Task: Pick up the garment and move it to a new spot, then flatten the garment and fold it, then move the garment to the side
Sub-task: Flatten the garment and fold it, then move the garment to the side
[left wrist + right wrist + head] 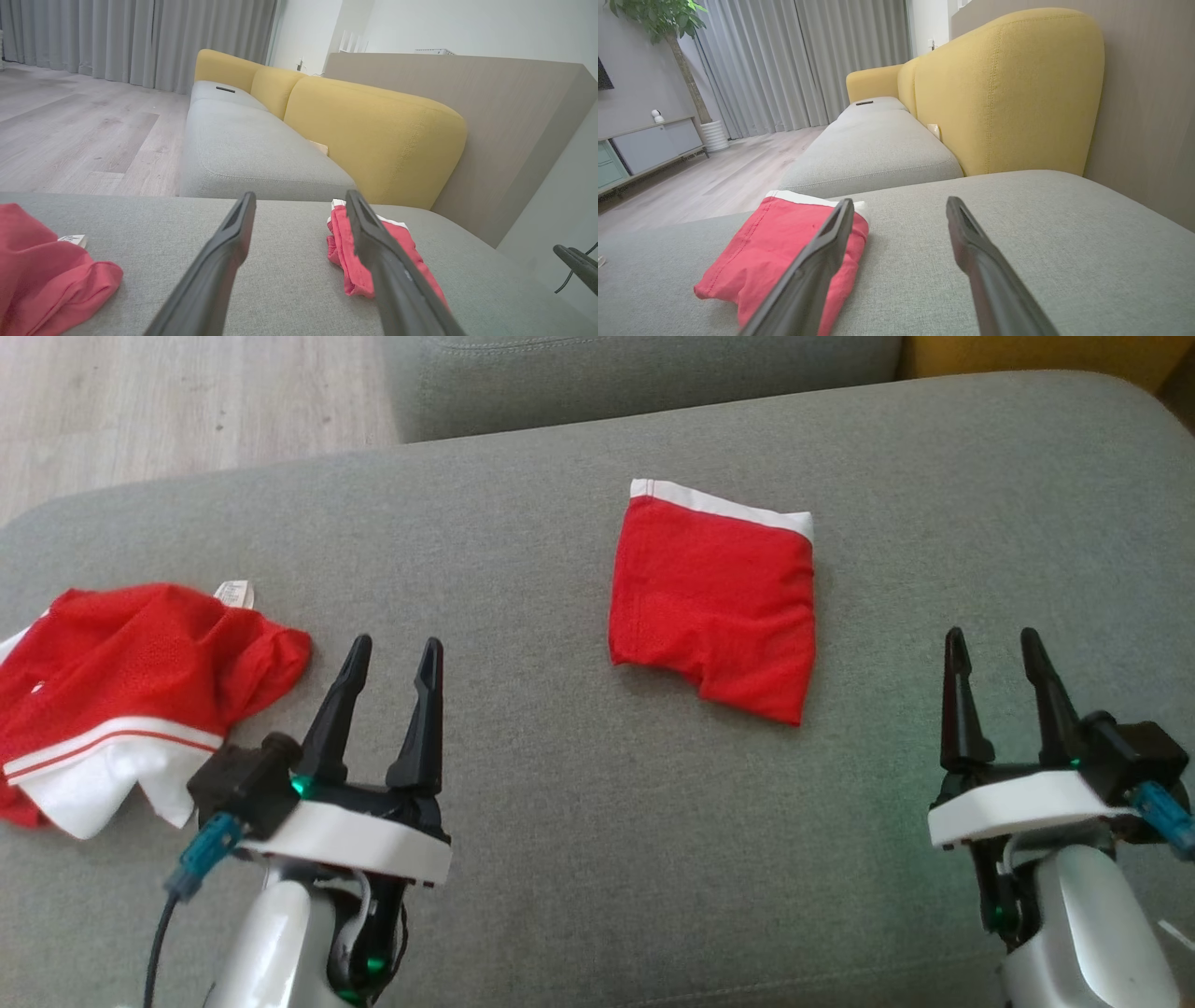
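Observation:
A red garment (714, 602) with a white waistband lies folded flat in the middle of the grey seat cushion (560, 859); it also appears in the left wrist view (341, 254) and the right wrist view (775, 242). At the cushion's left end a second red and white garment (131, 681) lies crumpled (42, 275). My left gripper (395, 644) hovers open just right of the crumpled one, holding nothing (301, 196). Right of the folded garment and slightly nearer me, my right gripper (991, 635) is open and empty (900, 201).
A neighbouring grey seat cushion (644, 373) adjoins the far edge, with yellow backrests (999, 93) along the right side. Wooden floor (168, 401) lies beyond the far left edge. A cabinet (644, 144) and a potted plant (686, 70) stand across the room.

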Robot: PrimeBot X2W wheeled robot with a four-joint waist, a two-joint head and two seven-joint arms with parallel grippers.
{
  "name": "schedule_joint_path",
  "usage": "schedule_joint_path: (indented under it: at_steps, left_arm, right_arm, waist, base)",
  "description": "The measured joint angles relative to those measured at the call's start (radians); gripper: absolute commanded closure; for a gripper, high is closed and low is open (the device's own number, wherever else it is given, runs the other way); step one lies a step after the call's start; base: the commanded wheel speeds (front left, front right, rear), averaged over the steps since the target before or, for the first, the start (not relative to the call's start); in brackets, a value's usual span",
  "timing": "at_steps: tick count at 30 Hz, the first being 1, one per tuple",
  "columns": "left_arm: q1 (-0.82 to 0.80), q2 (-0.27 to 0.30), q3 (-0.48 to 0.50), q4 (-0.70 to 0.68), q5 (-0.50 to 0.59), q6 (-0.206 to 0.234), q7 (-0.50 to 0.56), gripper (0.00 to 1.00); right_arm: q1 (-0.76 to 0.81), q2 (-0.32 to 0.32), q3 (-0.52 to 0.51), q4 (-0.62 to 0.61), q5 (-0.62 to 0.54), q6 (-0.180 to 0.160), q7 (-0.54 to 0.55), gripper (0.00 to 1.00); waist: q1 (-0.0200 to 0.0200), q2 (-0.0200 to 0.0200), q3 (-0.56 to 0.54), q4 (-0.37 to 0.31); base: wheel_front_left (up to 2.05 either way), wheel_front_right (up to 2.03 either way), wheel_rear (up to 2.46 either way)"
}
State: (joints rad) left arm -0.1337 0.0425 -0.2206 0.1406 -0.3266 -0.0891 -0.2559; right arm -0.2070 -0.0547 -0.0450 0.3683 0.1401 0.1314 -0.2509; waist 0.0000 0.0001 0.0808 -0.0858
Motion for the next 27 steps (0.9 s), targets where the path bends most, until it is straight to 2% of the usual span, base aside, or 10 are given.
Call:
schedule_joint_path:
  at_steps: [10, 16, 23, 27]
  left_arm:
    - [0.005, 0.0, -0.012, -0.013, 0.0, -0.009, 0.0, 0.0]
    - [-0.03, 0.0, -0.038, -0.014, 0.0, -0.014, 0.0, 0.0]
    - [-0.062, 0.0, -0.065, -0.01, -0.002, -0.017, 0.0, 0.0]
    - [-0.069, 0.0, -0.086, -0.006, -0.002, -0.017, 0.0, 0.0]
  right_arm:
    - [0.002, 0.005, -0.005, 0.003, 0.017, 0.0, 0.0, 0.0]
    - [-0.076, 0.005, -0.006, 0.058, 0.018, 0.0, 0.049, 0.0]
    - [-0.201, 0.005, -0.026, 0.202, 0.076, 0.0, 0.157, 0.0]
    - [-0.263, 0.005, -0.034, 0.311, 0.16, 0.0, 0.198, 0.0]
  waist:
    - [0.0, 0.0, 0.03, 0.011]
    - [0.0, 0.0, 0.08, 0.043]
    - [0.0001, 0.0, 0.132, 0.107]
    - [0.0001, 0.0, 0.156, 0.147]
  base:
    - [0.0, 0.0, 0.0]
    - [0.0, 0.0, 0.0]
    - [0.0, 0.0, 0.0]
    - [0.0, 0.0, 0.0]
